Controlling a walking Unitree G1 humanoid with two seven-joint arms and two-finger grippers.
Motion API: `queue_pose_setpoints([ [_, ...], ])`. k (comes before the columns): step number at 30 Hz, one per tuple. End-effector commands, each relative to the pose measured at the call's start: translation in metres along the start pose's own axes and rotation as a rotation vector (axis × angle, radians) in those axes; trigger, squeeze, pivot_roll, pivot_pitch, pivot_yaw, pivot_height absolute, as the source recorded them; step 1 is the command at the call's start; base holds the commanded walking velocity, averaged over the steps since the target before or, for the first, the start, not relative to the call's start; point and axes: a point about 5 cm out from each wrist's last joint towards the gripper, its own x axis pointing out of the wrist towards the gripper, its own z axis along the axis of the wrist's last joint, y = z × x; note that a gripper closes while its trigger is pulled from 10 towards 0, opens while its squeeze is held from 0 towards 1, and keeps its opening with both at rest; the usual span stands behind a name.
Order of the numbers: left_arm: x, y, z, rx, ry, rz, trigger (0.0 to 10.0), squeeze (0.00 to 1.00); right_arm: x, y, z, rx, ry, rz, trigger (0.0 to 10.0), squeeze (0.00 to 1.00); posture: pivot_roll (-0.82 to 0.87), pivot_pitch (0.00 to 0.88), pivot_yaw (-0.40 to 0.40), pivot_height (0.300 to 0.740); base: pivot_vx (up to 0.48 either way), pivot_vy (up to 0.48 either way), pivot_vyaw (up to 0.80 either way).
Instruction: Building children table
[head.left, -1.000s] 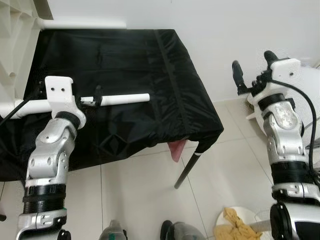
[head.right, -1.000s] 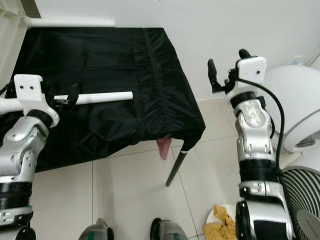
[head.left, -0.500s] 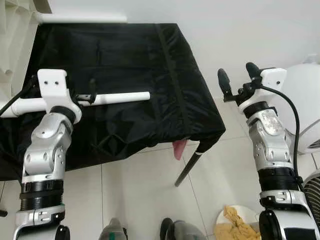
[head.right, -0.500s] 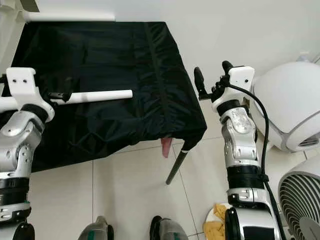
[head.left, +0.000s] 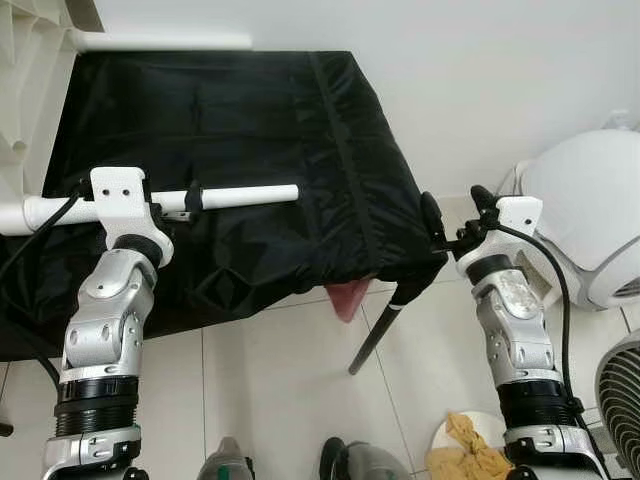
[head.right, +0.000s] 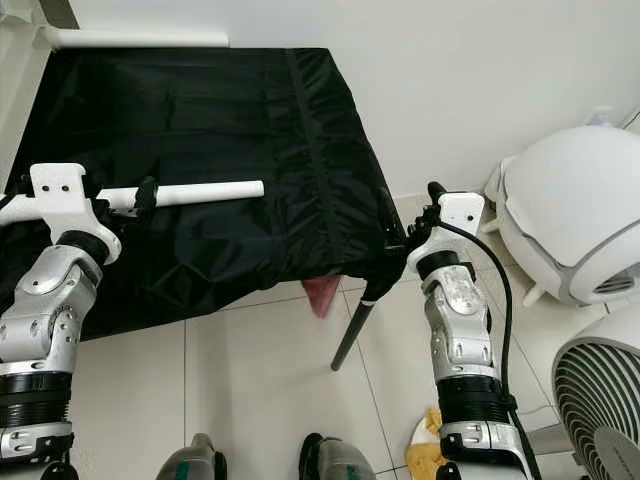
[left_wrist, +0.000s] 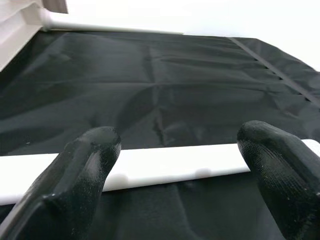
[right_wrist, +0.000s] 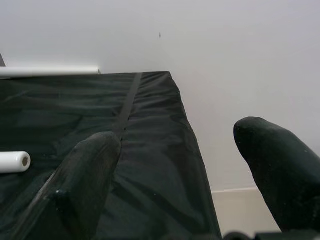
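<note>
The white tube (head.left: 240, 196) looks light, stiff and smooth. The left hand (head.left: 190, 197) holds it mid-length. The right hand (head.left: 455, 212) is open, empty, by the worktop's (head.left: 250, 110) near right corner.

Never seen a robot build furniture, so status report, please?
Left gripper open at the white tube. Right gripper open at the black-covered table's corner. Fan close on the right.
</note>
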Motion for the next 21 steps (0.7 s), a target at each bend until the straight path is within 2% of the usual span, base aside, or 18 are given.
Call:
queue_pose_setpoints([
  [1, -0.0032, 0.0014, -0.0068, 0.009, 0.018, 0.034, 10.0, 0.00, -0.0033, -0.0017, -0.0008, 0.016, 0.002, -0.014, 10.0, 0.00, 0.08, 0.084, -0.034, 0.740, 0.000, 0.000, 0.00],
  [12, -0.0070, 0.0004, -0.0056, 0.068, -0.007, 0.030, 10.0, 0.00, -0.0047, 0.0005, -0.0032, -0.016, 0.012, -0.010, 10.0, 0.00, 0.08, 0.088, -0.035, 0.740, 0.000, 0.000, 0.00],
  [21, -0.0069, -0.0018, -0.0025, 0.103, -0.029, 0.028, 10.0, 0.00, -0.0045, 0.0001, -0.0023, -0.020, 0.008, -0.009, 10.0, 0.00, 0.09, 0.090, -0.034, 0.740, 0.000, 0.000, 0.79],
])
